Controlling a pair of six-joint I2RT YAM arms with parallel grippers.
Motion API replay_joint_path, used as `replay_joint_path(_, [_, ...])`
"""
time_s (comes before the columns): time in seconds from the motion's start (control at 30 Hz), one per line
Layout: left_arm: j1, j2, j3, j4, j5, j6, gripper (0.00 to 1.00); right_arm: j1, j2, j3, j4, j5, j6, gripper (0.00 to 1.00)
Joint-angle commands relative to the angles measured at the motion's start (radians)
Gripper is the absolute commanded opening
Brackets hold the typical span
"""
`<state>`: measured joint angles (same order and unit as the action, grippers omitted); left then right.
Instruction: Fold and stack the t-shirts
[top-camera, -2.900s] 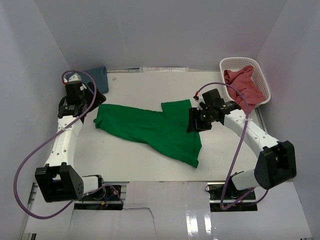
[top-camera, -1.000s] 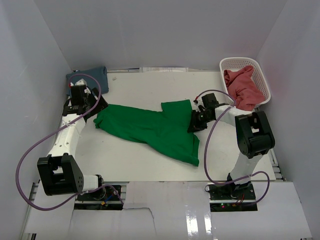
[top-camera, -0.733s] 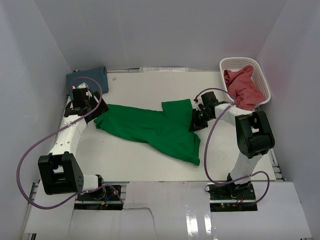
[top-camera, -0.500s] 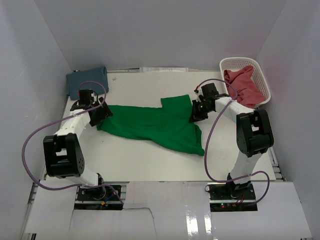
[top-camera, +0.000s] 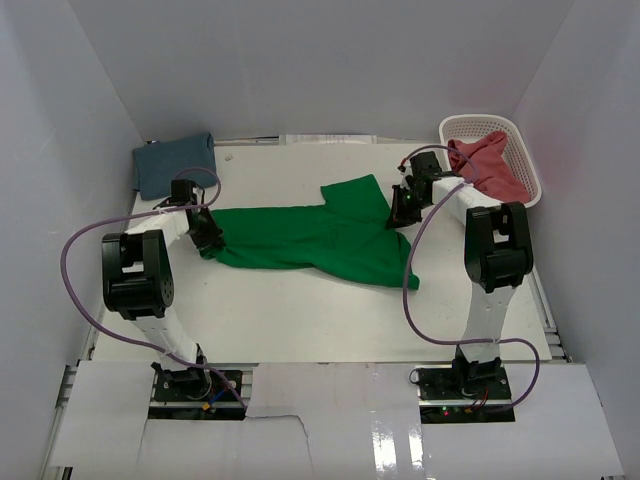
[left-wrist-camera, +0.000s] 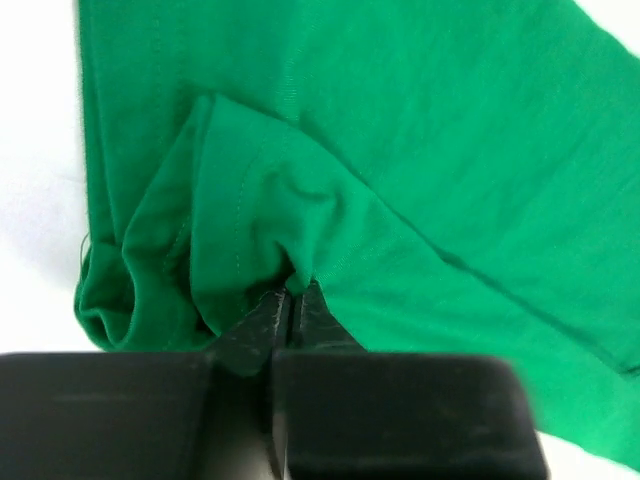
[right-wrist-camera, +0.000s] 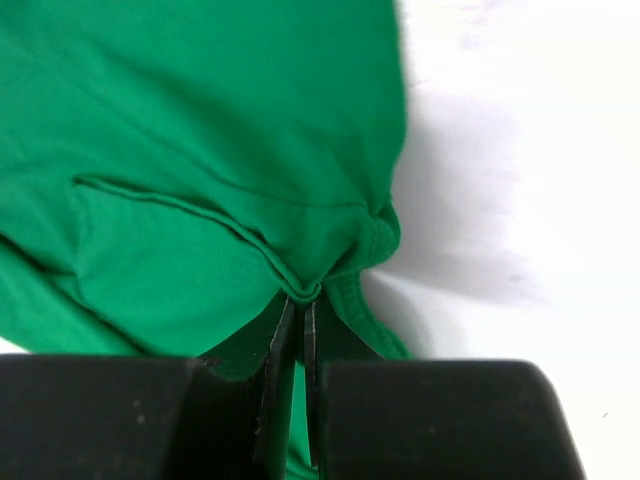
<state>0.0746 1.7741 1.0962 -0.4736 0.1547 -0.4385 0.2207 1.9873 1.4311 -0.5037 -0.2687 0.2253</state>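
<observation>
The bright green t-shirt (top-camera: 300, 235) lies stretched across the middle of the table. My left gripper (top-camera: 208, 235) is shut on a pinch of its left end; the left wrist view shows the green cloth (left-wrist-camera: 300, 200) bunched into the closed tips (left-wrist-camera: 292, 297). At the shirt's upper right edge my right gripper (top-camera: 404, 208) is also shut, with a green fold (right-wrist-camera: 250, 200) caught between its fingers (right-wrist-camera: 300, 300). A folded slate blue t-shirt (top-camera: 172, 164) rests at the back left. The pinkish red t-shirt (top-camera: 487, 168) sits crumpled in the basket.
A white lattice basket (top-camera: 524, 152) stands at the back right corner, close behind my right arm. White walls enclose the table on three sides. Purple cables loop from both arms.
The left arm has come down and the right arm has swung toward the back. The left gripper closed on the shirt's left end. The right gripper pulled its edge toward the back, spreading the green shirt wider.
</observation>
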Motion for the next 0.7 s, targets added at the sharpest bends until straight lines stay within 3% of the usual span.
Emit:
replay_joint_path(0.0, [-0.001,-0.021,0.018,-0.013,-0.010,0.027,0.00,-0.029,0.027,0.068,-0.022,0.006,-0.011,0.08])
replay_joint_path(0.33, [-0.001,-0.234,-0.021,-0.121,-0.130,0.047,0.02,-0.075,0.106,0.163,-0.033,0.017,0.003,0.08])
replay_joint_path(0.37, [-0.001,-0.251,-0.025,-0.131,-0.129,0.046,0.06,-0.078,0.113,0.184,-0.033,0.008,0.006,0.08])
replay_joint_path(0.4, [-0.001,-0.284,-0.038,-0.143,-0.135,0.046,0.19,-0.084,0.125,0.198,-0.042,0.005,0.008,0.08])
replay_joint_path(0.5, [-0.001,-0.326,-0.056,-0.175,-0.139,0.052,0.38,-0.086,0.136,0.247,-0.058,-0.001,0.008,0.08])
replay_joint_path(0.67, [-0.001,-0.375,-0.079,-0.186,-0.210,0.041,0.79,-0.083,0.117,0.247,-0.062,-0.049,0.009,0.08])
